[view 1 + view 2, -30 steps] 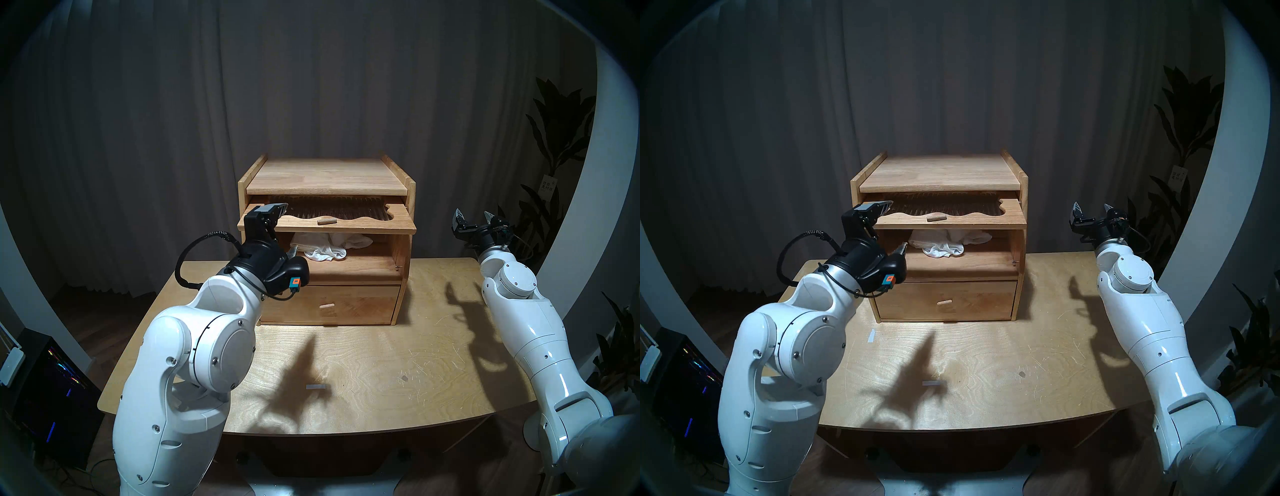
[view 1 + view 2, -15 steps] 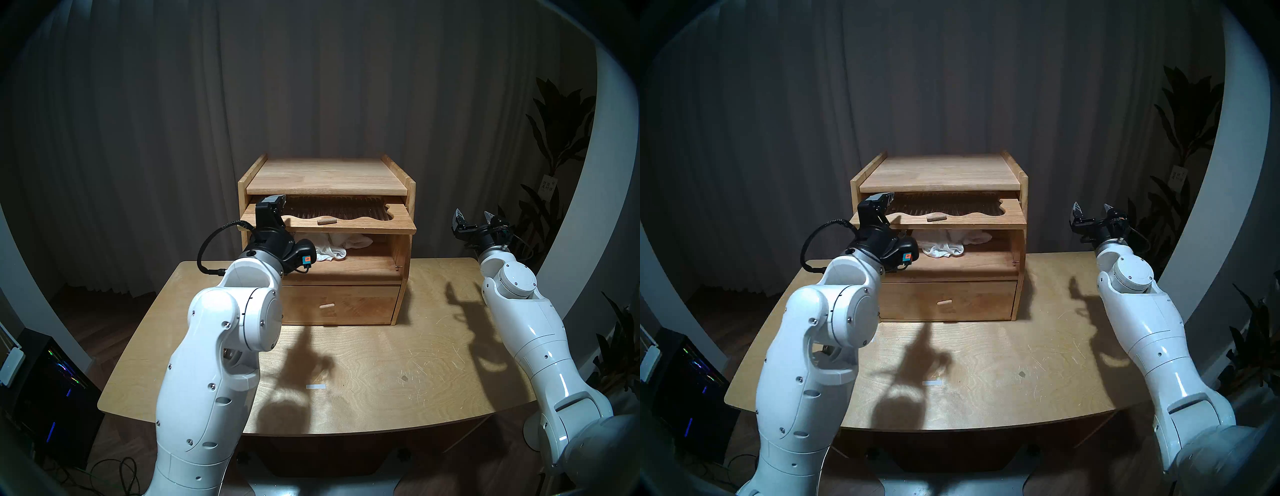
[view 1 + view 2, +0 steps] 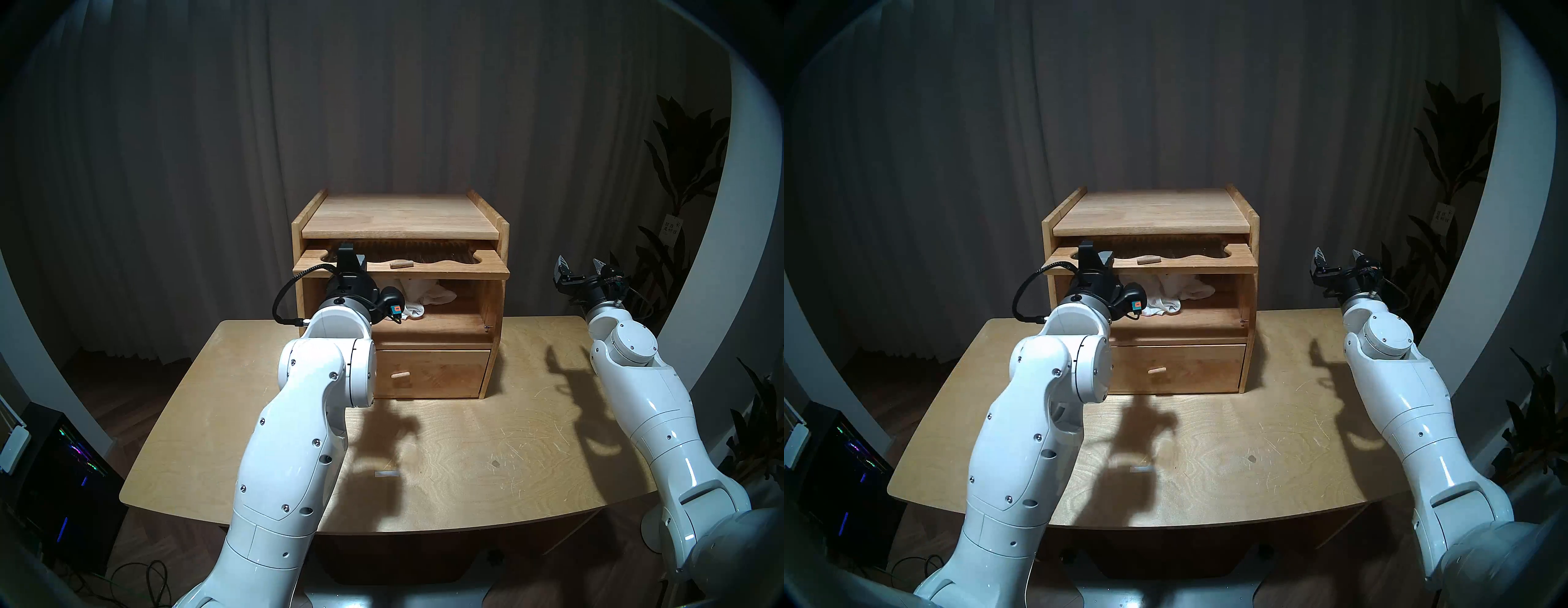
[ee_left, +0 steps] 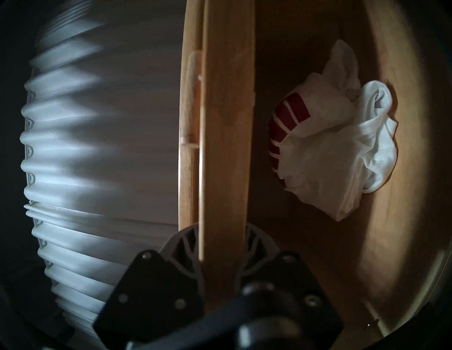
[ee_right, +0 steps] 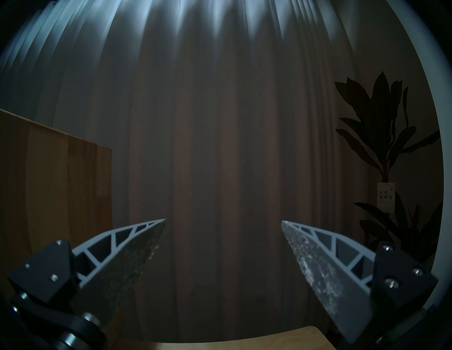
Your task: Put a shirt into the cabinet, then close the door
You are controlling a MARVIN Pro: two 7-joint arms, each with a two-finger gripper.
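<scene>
Surface [image 3: 466,458] of pale plywood carries everything we see, and on its far half stands the cabinet [image 3: 399,220], a light-brown wooden box with raised side rails on top and a shut drawer [image 3: 441,373] with a peg at the bottom. We see the upper compartment standing open, for the door [image 3: 445,271] is lifted up and lies nearly level under the top board, partly slid in, its ribbed glass window and small peg handle [image 3: 400,264] facing up. Our left arm [image 3: 297,446] reaches across the surface to the door's left front edge. In the left wrist view we see the left gripper [image 4: 223,240] pinching that edge, one finger [image 4: 183,242] on the glass side and the other on the underside, the wood between them. Our right arm [image 3: 649,395] is raised off to the right of the cabinet, well apart from it, and the right gripper [image 5: 223,221] is spread wide with nothing between its fingers. The shirt [image 4: 342,151] lies crumpled on the floor of the upper compartment, white with red print showing.
</scene>
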